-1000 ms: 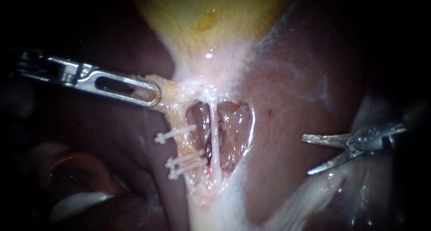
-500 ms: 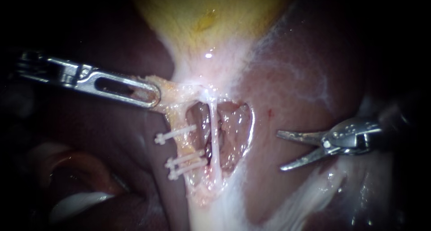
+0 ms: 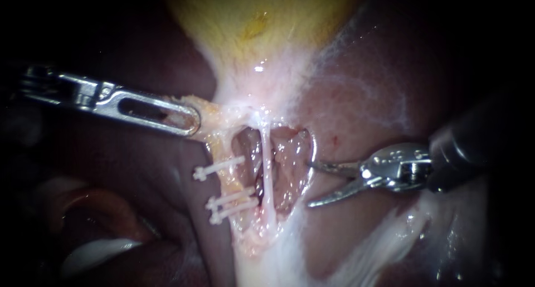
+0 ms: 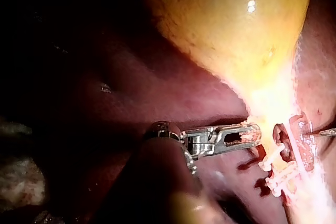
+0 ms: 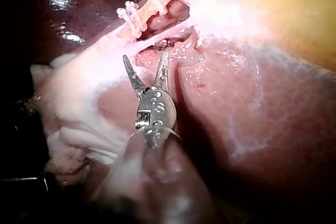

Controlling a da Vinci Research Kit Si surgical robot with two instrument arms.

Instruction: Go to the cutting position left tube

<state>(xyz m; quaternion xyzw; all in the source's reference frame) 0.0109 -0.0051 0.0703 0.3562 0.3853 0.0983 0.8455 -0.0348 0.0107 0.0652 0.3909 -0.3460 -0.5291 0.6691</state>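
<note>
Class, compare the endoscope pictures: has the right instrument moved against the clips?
Yes. The right instrument has moved left across the liver, much closer to the clips.

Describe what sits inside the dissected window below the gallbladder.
A thin pale tube crosses it upright, reddish tissue behind. The left tube, bearing three white clips, borders it. Deeper parts are shadowed.

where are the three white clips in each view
Endoscope view: clips left of centre, below the left instrument's tip.
Left wrist view: just ahead of that instrument, slightly to one side.
Right wrist view: ahead of the right instrument, beyond the thin tube.
Shared landmark: the yellow gallbladder.
</note>
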